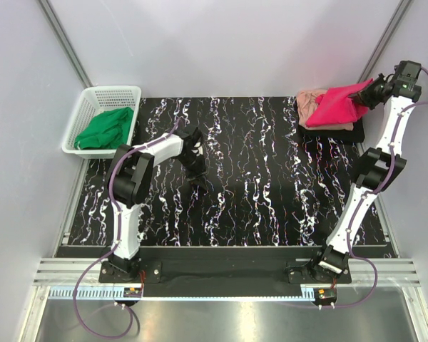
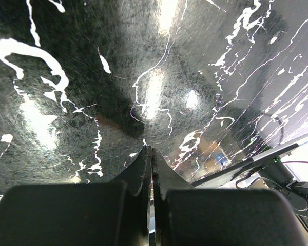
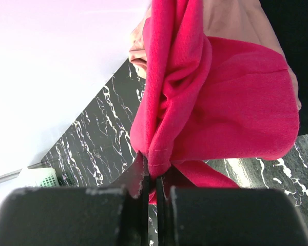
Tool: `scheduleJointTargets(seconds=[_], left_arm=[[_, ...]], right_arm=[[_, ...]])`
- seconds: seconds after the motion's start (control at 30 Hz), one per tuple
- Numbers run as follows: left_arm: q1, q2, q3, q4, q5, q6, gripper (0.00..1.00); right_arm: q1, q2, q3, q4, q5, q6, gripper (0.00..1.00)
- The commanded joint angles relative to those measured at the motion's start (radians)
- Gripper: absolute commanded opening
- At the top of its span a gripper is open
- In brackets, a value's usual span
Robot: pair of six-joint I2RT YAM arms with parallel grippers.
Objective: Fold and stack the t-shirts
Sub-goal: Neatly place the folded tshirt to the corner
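Note:
At the table's far right corner a stack of t-shirts lies. The black shirt is at the bottom, the pale salmon-pink shirt is on it, and the bright crimson-pink shirt is on top. My right gripper is shut on a hemmed edge of the crimson-pink shirt, which bunches from its jaws over the salmon shirt and the black shirt. My left gripper is shut and empty, low over the bare marble table at centre-left.
A white basket at the far left corner holds a green cloth. The black marble-patterned table is walled by white panels on three sides. A metal rail runs along the near edge.

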Motion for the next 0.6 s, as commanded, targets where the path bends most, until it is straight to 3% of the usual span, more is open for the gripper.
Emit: scheduleJointTargets(seconds=[0.0,0.23,0.27,0.33,0.4,0.5,0.57], left_arm=[[-0.003,-0.043,-0.005,0.007,0.024,0.011,0.02],[-0.003,-0.051,-0.022,0.009,0.015,0.014,0.01],[-0.005,-0.051,-0.023,0.009,0.015,0.012,0.01],[-0.003,-0.048,-0.022,0.007,0.019,0.011,0.01],[-0.003,-0.045,-0.014,0.007,0.019,0.012,0.01],[-0.003,-0.039,0.0,0.007,0.027,0.011,0.01],[-0.003,-0.04,0.007,0.009,0.029,0.007,0.01]], right_arm=[[-0.032,-0.035,-0.01,0.042,-0.005,0.019,0.0],[-0.03,0.051,-0.054,-0.006,-0.049,-0.009,0.0],[-0.03,0.054,-0.066,-0.018,-0.043,-0.016,0.02],[-0.03,0.052,-0.078,-0.023,-0.046,-0.025,0.27],[-0.03,0.048,-0.083,-0.024,-0.068,-0.036,0.24],[-0.03,0.022,-0.083,-0.042,-0.05,-0.03,0.41],[-0.03,0.005,-0.081,-0.075,-0.04,-0.033,0.36]])
